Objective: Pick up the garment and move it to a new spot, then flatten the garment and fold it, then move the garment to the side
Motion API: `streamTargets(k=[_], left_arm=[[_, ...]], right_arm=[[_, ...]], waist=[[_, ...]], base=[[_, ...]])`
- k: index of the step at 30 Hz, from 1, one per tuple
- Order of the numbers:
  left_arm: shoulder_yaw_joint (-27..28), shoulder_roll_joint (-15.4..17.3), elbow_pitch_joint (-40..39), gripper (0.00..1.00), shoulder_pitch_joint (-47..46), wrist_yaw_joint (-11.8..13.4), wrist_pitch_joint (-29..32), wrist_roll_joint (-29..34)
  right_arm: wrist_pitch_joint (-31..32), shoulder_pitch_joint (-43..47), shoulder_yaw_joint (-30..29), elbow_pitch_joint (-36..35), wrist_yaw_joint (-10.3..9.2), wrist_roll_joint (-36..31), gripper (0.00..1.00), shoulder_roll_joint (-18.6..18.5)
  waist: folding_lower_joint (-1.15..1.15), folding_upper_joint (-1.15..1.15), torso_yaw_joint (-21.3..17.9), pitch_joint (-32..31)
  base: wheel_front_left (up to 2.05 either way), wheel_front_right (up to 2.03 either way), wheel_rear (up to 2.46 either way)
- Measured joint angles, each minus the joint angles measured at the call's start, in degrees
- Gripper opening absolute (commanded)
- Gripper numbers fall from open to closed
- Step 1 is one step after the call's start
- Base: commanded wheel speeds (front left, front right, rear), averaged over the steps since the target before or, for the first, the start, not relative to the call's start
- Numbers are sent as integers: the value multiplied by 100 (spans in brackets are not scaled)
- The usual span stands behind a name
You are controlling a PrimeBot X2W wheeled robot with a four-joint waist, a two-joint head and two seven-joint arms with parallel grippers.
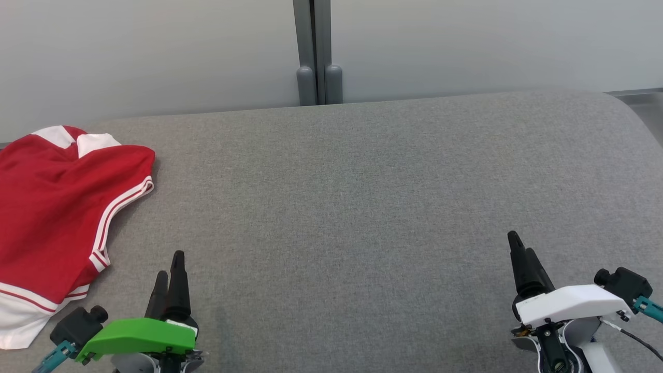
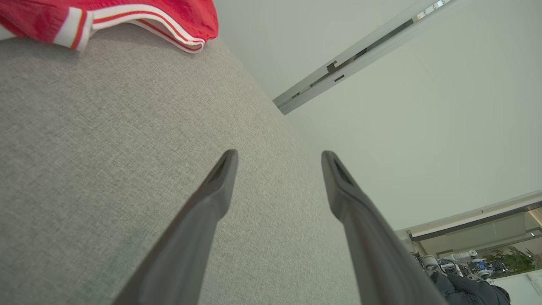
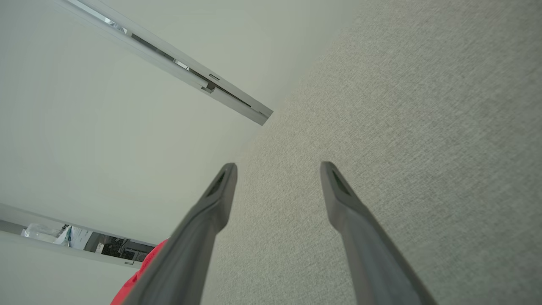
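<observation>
The garment (image 1: 52, 207) is a red top with white stripes along its edges. It lies folded at the far left of the grey fabric surface (image 1: 362, 207), partly cut off by the left edge of the head view. Its striped edge (image 2: 139, 17) shows at the top left of the left wrist view, and a red sliver of the garment (image 3: 139, 271) sits at the bottom left of the right wrist view. My left gripper (image 1: 170, 269) is open and empty, just right of the garment's lower corner. At the lower right, far from the garment, my right gripper (image 1: 523, 248) is open and empty.
A pale wall (image 1: 466, 41) with a grey vertical post (image 1: 317, 52) stands behind the surface's far edge. The surface curves off at the far right corner (image 1: 627, 109). Grey fabric stretches between the two grippers.
</observation>
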Motion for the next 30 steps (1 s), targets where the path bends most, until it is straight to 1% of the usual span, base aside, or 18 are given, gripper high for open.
streamTargets(k=[5, 15, 30], left_arm=[[-80, 4, -37, 100, -1, 38, -102, 604], [-241, 33, -101, 100, -4, 99, -267, 1664], [-432, 74, -180, 100, -14, 241, -511, 2840]], right_arm=[[-97, 0, -32, -37, 0, -592, 100, -4], [-272, -35, -58, -104, 0, -1485, 100, -9], [-514, -47, -24, -171, 0, -2608, 100, -18]], waist=[[0, 0, 2, 0], [0, 0, 6, -7], [0, 0, -11, -21]], base=[[0, 0, 0], [0, 0, 0], [0, 0, 0]])
